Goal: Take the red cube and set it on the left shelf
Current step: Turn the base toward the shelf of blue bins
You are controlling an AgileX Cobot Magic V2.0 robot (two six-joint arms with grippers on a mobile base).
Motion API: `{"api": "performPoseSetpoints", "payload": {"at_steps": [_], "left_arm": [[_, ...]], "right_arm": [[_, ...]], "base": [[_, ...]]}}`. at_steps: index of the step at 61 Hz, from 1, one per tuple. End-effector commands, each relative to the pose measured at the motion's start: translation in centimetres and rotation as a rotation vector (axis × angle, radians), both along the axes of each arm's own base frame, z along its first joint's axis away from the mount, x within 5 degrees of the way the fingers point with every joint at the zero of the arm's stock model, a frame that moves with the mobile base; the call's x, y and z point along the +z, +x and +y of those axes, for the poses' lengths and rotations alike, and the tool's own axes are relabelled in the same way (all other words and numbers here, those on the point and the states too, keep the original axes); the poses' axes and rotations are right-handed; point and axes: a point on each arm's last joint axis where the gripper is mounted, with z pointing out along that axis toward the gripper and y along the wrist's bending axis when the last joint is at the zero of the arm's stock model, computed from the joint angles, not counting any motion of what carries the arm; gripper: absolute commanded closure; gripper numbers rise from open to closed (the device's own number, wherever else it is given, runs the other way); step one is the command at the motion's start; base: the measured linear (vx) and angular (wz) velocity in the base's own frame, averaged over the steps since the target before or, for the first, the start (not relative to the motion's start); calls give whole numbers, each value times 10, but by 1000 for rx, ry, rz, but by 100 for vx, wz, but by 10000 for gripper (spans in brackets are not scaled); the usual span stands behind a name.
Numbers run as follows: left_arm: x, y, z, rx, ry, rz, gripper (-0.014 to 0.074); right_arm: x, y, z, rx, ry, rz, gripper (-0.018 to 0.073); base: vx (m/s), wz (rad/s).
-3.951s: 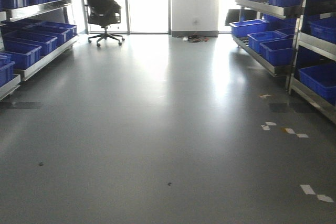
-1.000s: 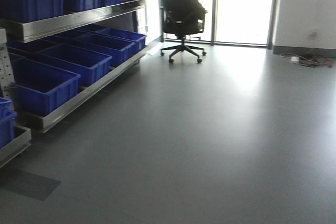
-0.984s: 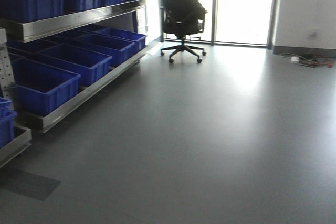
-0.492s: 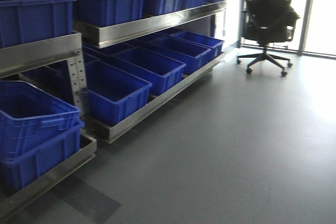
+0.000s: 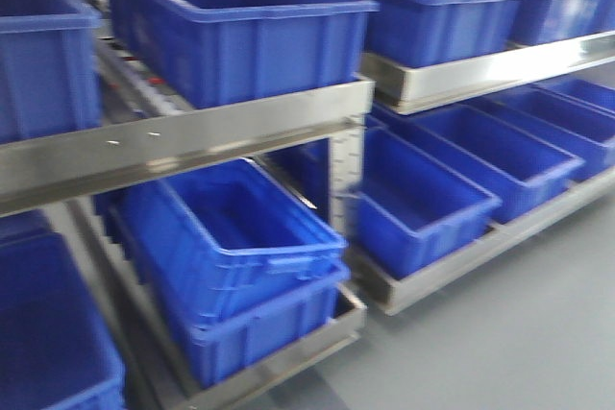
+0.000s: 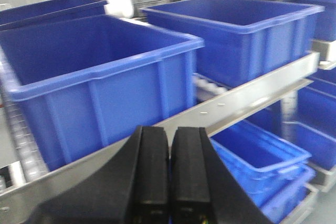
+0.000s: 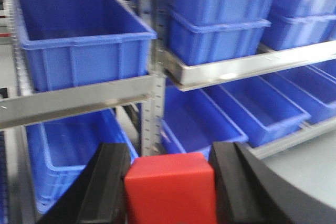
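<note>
The right hand (image 7: pixel 168 178) holds the red cube (image 7: pixel 170 195) tight; the left hand (image 6: pixel 169 169) is pinched closed, with nothing in it; the left shelf (image 5: pixel 202 136) is just ahead; I would go slow, keep the cube flat, and set it down beside a blue crate (image 5: pixel 235 31).

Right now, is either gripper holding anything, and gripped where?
The right gripper is shut on the red cube, fingers pressing two opposite side faces. The left gripper is shut, holding nothing.
</note>
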Motion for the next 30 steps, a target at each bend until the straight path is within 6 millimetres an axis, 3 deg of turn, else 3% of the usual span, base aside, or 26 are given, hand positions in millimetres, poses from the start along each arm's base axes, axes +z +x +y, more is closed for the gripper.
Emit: {"api": "performPoseSetpoints", "payload": {"at_steps": [1,30], "left_arm": [[0,1,0,-4,-5,-59,491],[0,1,0,-4,-5,-59,491]], "right_arm": [[18,-1,1,10,-3,-115,501],[18,-1,1,10,-3,-115,501]], "base": [[40,72],[33,62]]}}
